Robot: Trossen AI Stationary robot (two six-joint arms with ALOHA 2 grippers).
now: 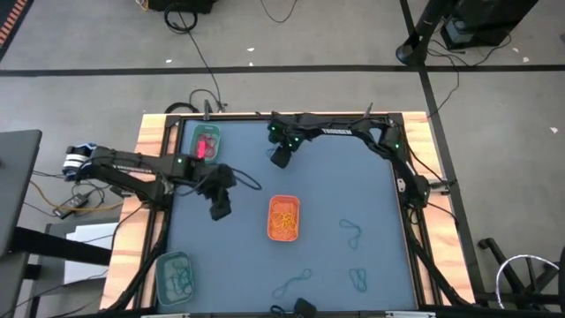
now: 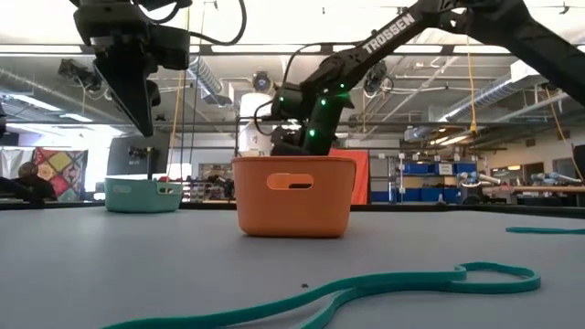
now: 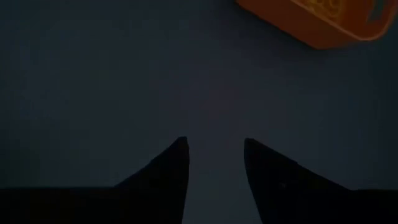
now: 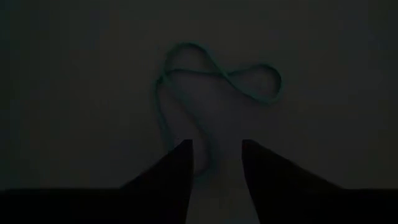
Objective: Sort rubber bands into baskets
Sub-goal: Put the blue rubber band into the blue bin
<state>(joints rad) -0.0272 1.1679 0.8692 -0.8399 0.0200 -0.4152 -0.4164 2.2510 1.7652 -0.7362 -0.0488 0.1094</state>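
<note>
Grey-blue matting covers the table, bearing three small plastic baskets: green, orange, dull teal. Four teal rubber band loops lie loose, one just ahead of the right gripper's parted, empty fingers. Lowering squarely so the fingertips straddle a strand looks wise. The left gripper, parted and empty, hovers beside the orange basket.

Orange basket mid-frame on the table; teal rubber band lower foreground; teal basket far left; claw upper left.
</note>
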